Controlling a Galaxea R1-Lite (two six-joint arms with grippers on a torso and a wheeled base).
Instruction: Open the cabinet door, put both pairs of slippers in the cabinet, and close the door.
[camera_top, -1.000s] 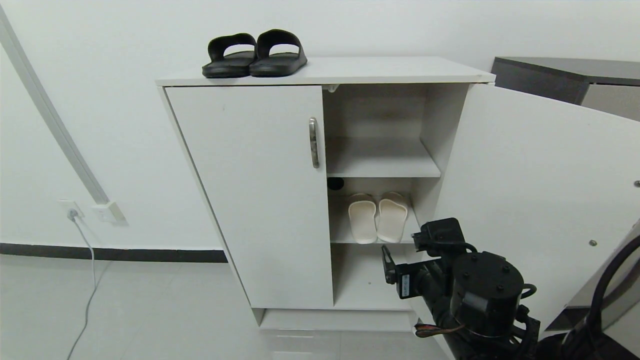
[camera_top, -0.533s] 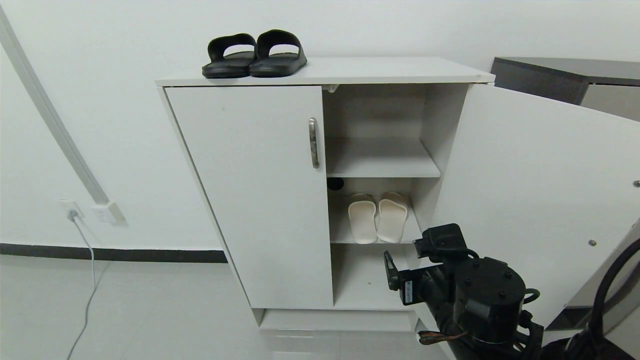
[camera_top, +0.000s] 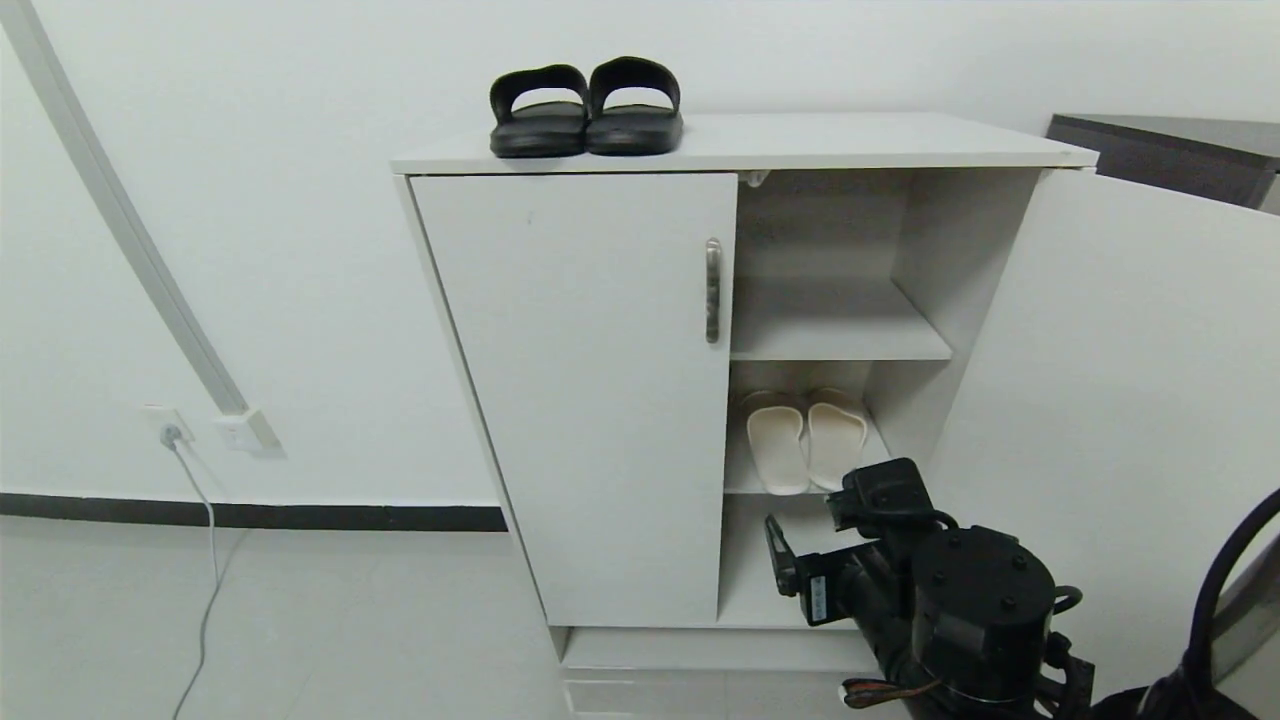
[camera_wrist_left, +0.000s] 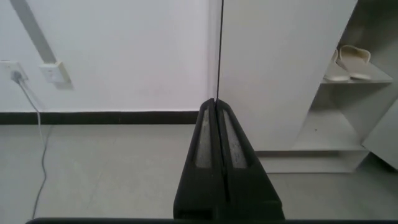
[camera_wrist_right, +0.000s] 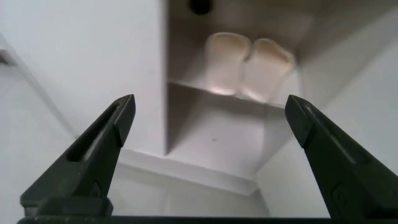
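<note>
Black slippers (camera_top: 585, 110) sit on the cabinet (camera_top: 580, 380) top, upper centre; the white pair (camera_top: 805, 440) lies on the middle shelf (camera_top: 742, 480). The right gripper (camera_wrist_right: 208, 106), spread wide at lower right, should clear the middle shelf's edge before grasping. Left gripper (camera_wrist_left: 216, 109): clenched, empty.

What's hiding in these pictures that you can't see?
Head view: the shut left door hides the shelves behind it.
Head view: the open right door is cut off by the right edge.
Head view: the right arm covers part of the bottom shelf.
Right wrist view: a dark spot behind the white slippers is cut by the edge, too blurred to name.
</note>
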